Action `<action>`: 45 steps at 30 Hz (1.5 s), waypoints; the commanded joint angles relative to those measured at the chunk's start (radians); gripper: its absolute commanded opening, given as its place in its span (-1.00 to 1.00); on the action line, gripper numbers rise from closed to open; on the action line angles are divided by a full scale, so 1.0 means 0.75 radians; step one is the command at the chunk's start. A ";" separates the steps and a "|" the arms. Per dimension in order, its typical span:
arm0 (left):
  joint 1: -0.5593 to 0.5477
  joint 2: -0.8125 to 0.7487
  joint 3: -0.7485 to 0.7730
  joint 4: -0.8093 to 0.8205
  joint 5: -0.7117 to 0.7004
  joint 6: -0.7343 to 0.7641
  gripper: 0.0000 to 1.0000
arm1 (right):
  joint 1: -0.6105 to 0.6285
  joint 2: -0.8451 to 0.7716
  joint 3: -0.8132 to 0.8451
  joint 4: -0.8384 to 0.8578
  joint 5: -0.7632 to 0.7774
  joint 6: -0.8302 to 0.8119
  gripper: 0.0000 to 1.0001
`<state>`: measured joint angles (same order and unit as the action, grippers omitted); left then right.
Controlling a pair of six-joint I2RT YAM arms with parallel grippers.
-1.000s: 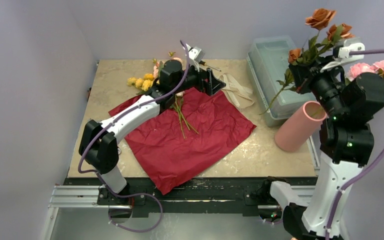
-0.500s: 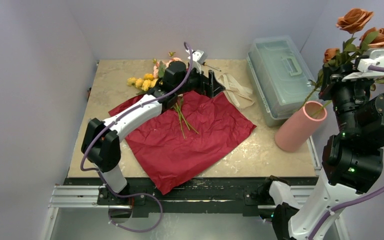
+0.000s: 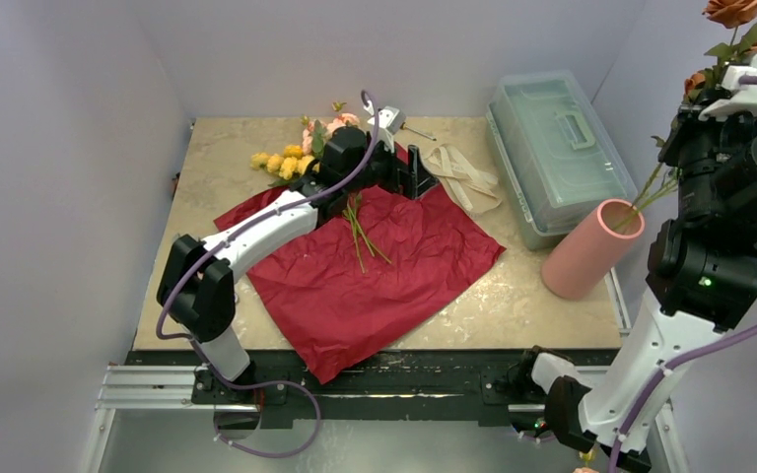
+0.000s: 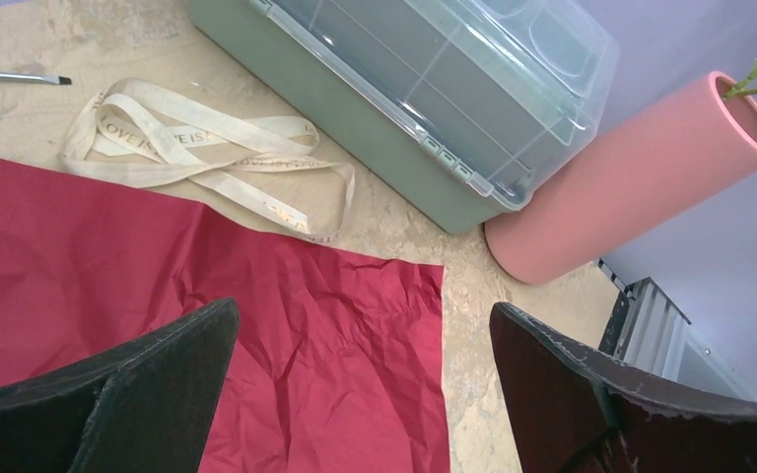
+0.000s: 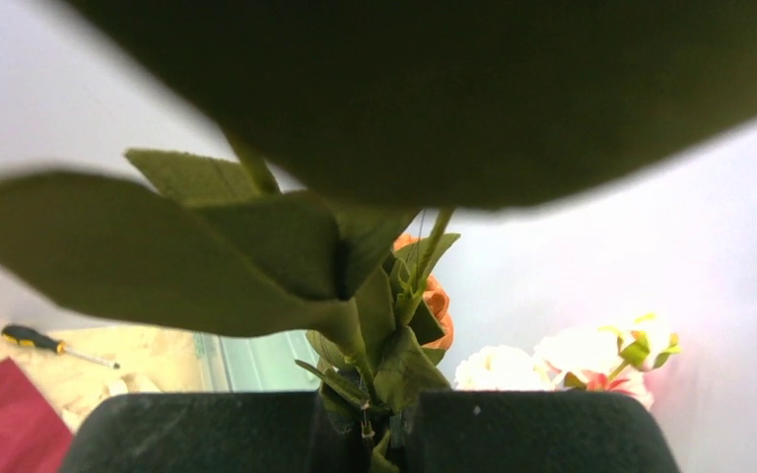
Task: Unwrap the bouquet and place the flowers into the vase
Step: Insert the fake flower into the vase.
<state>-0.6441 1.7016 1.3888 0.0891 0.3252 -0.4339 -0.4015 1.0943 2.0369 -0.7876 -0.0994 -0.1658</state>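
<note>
1. Lifting continues: the right claw (image 5: 365, 434) has gone up and swung right, clamped on the leafy stems of the orange roses (image 3: 739, 10).
2. Stem tips (image 3: 651, 192) were over the plastic box (image 3: 552, 138) a second ago and now sit at the vase (image 3: 582, 261) mouth. Likely next: lower, then release.
3. Left claw (image 4: 363, 320) has sunk a little: jaws wide, empty, over the red paper (image 3: 375, 286).
4. Yellow and pink flowers (image 3: 281, 163) lie at the back of the tabletop (image 3: 227, 217), not yet placed.
5. Materials: vase is a matte salmon cylinder, paper is a crinkled flat sheet, cream ribbon (image 3: 468, 177) is limp, box is clear greenish rigid plastic.
</note>
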 commanded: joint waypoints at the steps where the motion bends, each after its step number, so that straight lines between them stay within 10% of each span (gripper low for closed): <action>1: 0.001 -0.077 -0.005 0.023 -0.060 0.032 1.00 | -0.010 0.006 -0.127 0.082 0.048 -0.054 -1.00; 26: 0.191 -0.053 0.016 -0.201 -0.217 -0.042 1.00 | -0.008 0.055 -0.714 0.213 0.080 0.126 -1.00; 45: 0.290 0.084 0.105 -0.379 -0.241 -0.150 1.00 | -0.010 0.024 -0.750 0.133 0.238 0.140 0.08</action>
<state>-0.4408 1.7615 1.4235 -0.1684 0.1535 -0.5171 -0.4061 1.1309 1.3991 -0.6548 0.0429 -0.0757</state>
